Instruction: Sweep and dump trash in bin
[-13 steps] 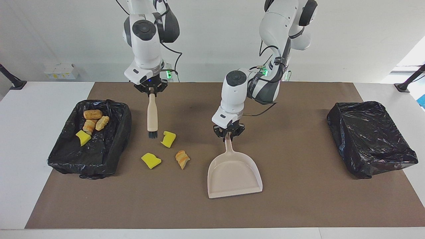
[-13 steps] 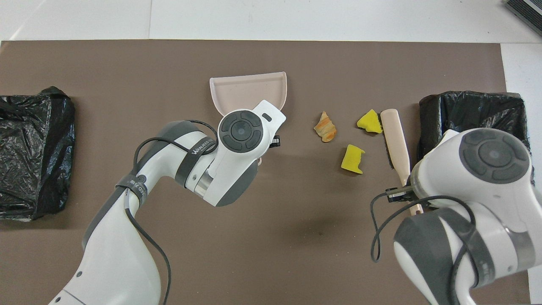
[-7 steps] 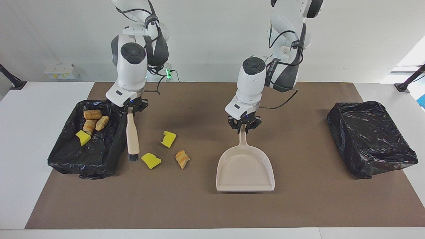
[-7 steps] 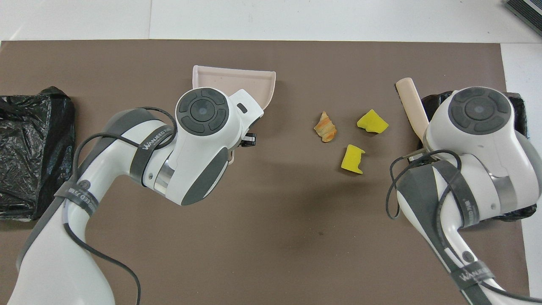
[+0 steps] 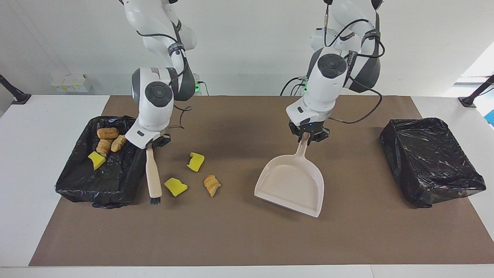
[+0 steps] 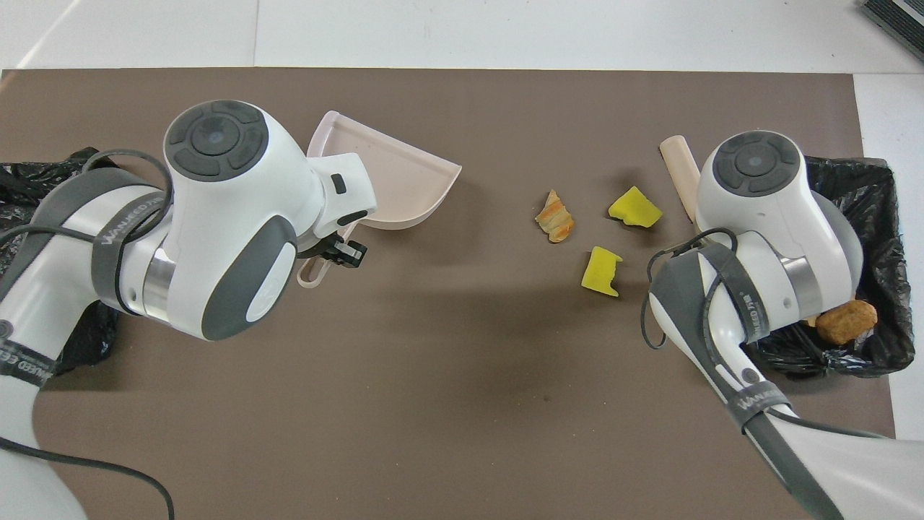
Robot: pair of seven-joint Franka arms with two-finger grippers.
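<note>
Three scraps of trash lie on the brown mat: a yellow sponge chunk (image 5: 195, 161) (image 6: 601, 271), another sponge chunk (image 5: 175, 186) (image 6: 634, 208) and a croissant piece (image 5: 211, 184) (image 6: 554, 217). My right gripper (image 5: 152, 143) is shut on the handle of a wooden brush (image 5: 153, 173) (image 6: 678, 170). The brush's bristles (image 5: 155, 200) hang low between the bin (image 5: 100, 185) (image 6: 881, 238) and the scraps. My left gripper (image 5: 308, 137) (image 6: 336, 249) is shut on the handle of the beige dustpan (image 5: 291, 185) (image 6: 390, 188), which is tilted and turned, well apart from the scraps toward the left arm's end.
The black-lined bin at the right arm's end holds bread pieces (image 5: 107, 133) (image 6: 846, 321) and a yellow sponge chunk (image 5: 96, 160). A second black-bagged bin (image 5: 428, 162) sits at the left arm's end. White table borders the mat (image 5: 247, 239).
The right gripper carried the brush from beside the nearer sponge chunk to the bin's side of the scraps. The left gripper drew the dustpan toward its own end and turned it.
</note>
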